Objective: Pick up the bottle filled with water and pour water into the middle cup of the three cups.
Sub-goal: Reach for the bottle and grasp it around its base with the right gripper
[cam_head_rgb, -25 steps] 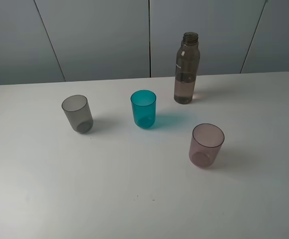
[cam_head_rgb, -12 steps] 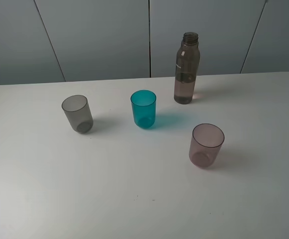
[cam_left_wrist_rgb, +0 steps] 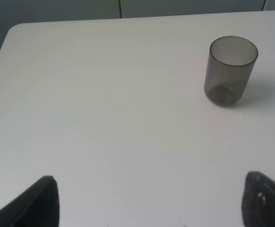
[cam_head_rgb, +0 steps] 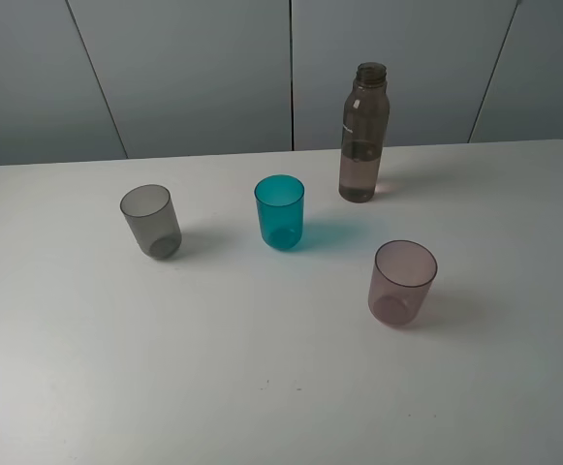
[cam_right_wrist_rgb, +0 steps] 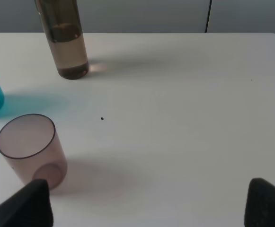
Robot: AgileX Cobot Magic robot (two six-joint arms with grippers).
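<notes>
Stands at the very start. Finds the bottle [cam_head_rgb: 364,136] upright, ungrasped, just behind and right of the middle cup [cam_head_rgb: 279,213], partly filled. Shows left gripper [cam_left_wrist_rgb: 151,203] and right gripper [cam_right_wrist_rgb: 149,203] jaws spread wide, holding nothing. Left to do: grasp, lift, pour.

Nothing on the table [cam_head_rgb: 116,339] has visibly shifted over the last second in the exterior high view.
</notes>
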